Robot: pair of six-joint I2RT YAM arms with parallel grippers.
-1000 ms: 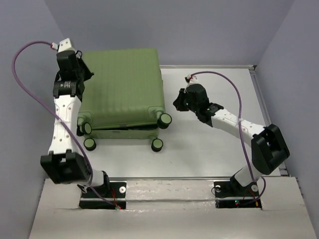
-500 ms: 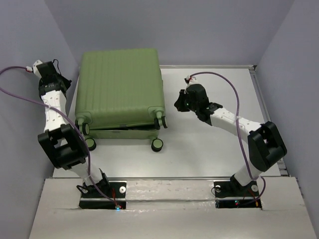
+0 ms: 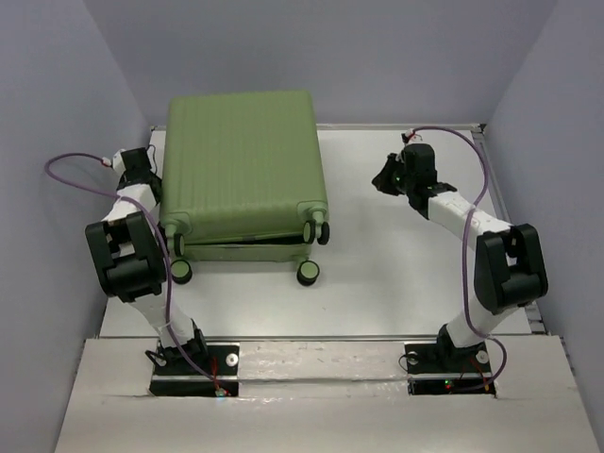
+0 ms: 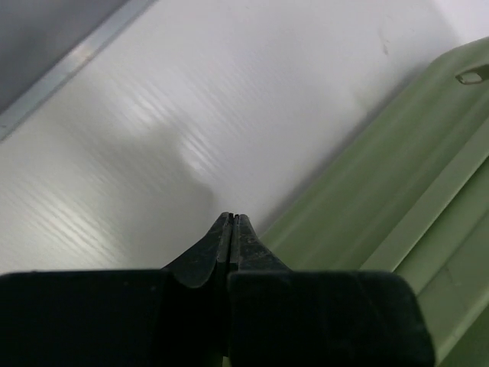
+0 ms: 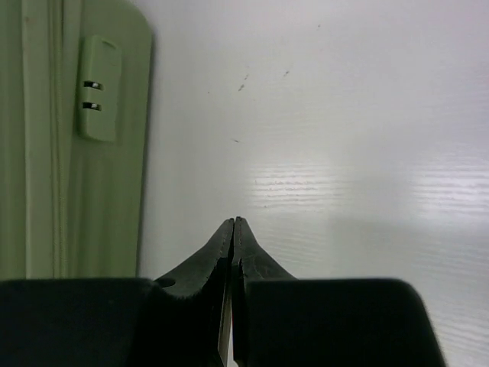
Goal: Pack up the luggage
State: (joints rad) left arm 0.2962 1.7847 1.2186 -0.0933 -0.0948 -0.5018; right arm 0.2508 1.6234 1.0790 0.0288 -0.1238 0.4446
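Note:
The luggage [image 3: 245,165], a light-green ribbed hard-shell suitcase, lies flat at the table's back left with its black wheels [image 3: 308,274] toward me. Its two shells are together, with a dark seam along the near side, and the lining is hidden. My left gripper [image 3: 146,170] is shut and empty, low beside the suitcase's left edge. In the left wrist view its tips [image 4: 231,219] are over the white table, with the green shell [image 4: 397,191] to their right. My right gripper [image 3: 385,179] is shut and empty, well to the right of the suitcase. In the right wrist view [image 5: 234,222] the suitcase [image 5: 69,153] is at the left.
The white table [image 3: 406,264] has a raised metal rim [image 3: 495,189] along its right and back sides. Grey walls close in on the left, back and right. Purple cables loop from both wrists.
The suitcase has shifted a little to the right. My left arm has dropped from the back-left corner to beside its left edge. My right arm has drawn back to the right, away from the suitcase.

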